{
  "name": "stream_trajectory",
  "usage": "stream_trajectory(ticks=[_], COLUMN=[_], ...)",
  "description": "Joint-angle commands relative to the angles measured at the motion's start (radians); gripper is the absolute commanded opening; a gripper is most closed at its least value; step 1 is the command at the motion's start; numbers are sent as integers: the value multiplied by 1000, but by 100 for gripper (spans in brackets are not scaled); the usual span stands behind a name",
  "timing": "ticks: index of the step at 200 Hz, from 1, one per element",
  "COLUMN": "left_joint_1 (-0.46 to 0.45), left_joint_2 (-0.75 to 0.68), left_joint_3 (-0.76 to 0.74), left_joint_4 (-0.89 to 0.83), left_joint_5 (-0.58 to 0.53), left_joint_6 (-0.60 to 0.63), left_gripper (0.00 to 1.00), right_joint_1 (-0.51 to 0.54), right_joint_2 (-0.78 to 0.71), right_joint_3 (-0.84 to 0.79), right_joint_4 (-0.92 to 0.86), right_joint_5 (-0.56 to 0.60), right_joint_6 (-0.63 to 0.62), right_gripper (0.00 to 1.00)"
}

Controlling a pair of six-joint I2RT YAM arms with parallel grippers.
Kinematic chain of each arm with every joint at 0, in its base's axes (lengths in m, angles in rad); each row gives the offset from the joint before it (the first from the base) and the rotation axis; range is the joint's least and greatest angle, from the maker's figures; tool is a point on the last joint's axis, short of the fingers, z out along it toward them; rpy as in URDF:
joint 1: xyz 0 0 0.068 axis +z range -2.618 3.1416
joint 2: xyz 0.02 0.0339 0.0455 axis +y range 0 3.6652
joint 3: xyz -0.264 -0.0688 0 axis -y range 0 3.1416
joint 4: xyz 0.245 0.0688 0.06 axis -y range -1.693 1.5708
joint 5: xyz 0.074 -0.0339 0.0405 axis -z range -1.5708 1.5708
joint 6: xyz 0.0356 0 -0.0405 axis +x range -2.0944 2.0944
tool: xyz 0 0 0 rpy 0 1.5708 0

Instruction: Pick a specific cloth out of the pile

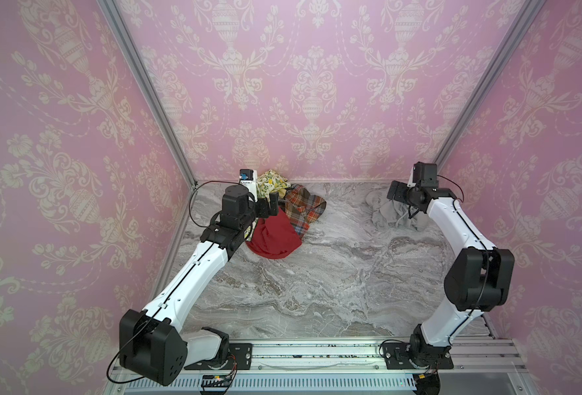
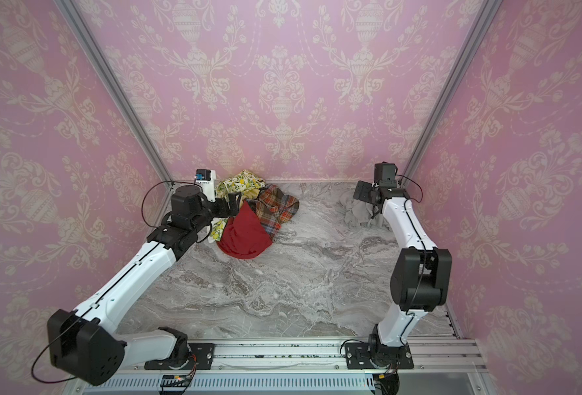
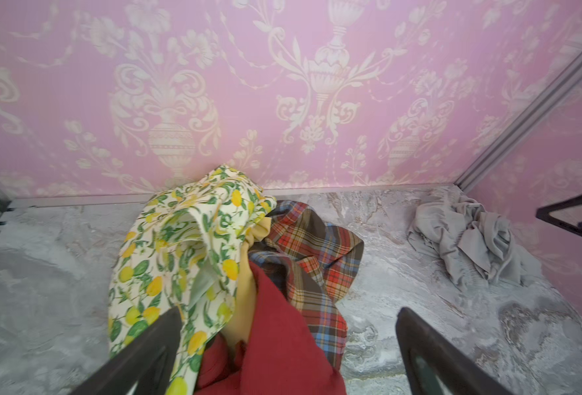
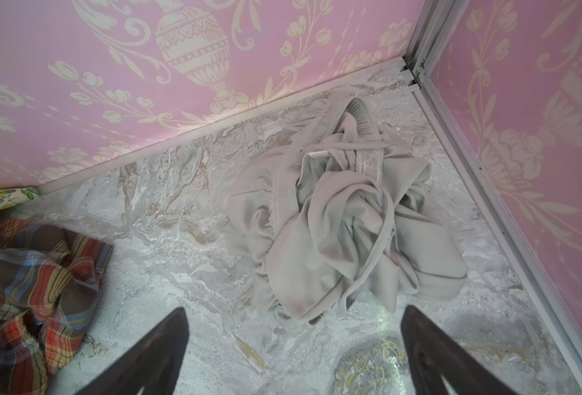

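**Top views.** The pile point(image 1: 282, 212) of mixed cloths is shown at the far left of the marbled worktop point(image 1: 334, 280). The cloth point(image 1: 388, 213), plain light grey and crumpled, lies well apart from the pile, to its right, by the far corner. The left end effector point(image 1: 272, 205) is held over the pile. The right end effector point(image 1: 395, 194) is held over the cloth.

**Left wrist view.** The jaws of the left end effector are spread wide and nothing is clamped. The red cloth point(image 3: 276, 342), mustard cloth point(image 3: 248, 294) and lemon-print cloth point(image 3: 180, 246) are seen between them.

**Right wrist view.** The jaws of the right end effector are spread wide and empty. The cloth is seen just beyond the fingertips, and the pile's plaid cloth point(image 4: 33, 273) to one side.
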Motion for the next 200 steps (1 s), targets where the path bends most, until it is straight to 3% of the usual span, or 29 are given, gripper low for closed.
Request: stream_trajectory(ticks=[1,37,69,89,122,135,148,163,173,180,188,200], left_joint_1=[129,306,342,342,350,376,377,372,364,359,335,314], left_joint_2=[-53,-142,-94,-29,133,190,236,325,396,380,364,379], left_joint_3=[-49,-259,-405,-493,-612,-598,-579,-719,-762,-746,-728,-737], left_joint_4=[-100,73,204,369,683,706,664,982,1164,1115,1045,1081], left_joint_5=[-108,-139,-163,-127,-81,10,81,77,73,57,14,-22], left_joint_6=[14,4,63,101,169,120,150,152,154,157,177,191], left_gripper=[99,99,99,99,99,99,99,99,99,99,99,99], right_joint_1=[-2,32,100,100,87,78,81,92,94,94,95,94], right_joint_2=[-153,-349,-403,-397,-368,-351,-265,-145,-126,-141,-124,-136], right_joint_3=[-208,-627,-851,-950,-1000,-990,-1046,-1104,-1094,-1083,-1089,-1083], right_joint_4=[250,629,823,959,1080,1030,1179,1408,1410,1349,1398,1361], right_joint_5=[-81,-128,14,36,22,29,2,17,0,14,18,21], right_joint_6=[-47,-24,-99,-131,-194,-187,-202,-208,-215,-209,-208,-207], right_gripper=[99,100,100,100,100,100,100,100,100,99,99,100])
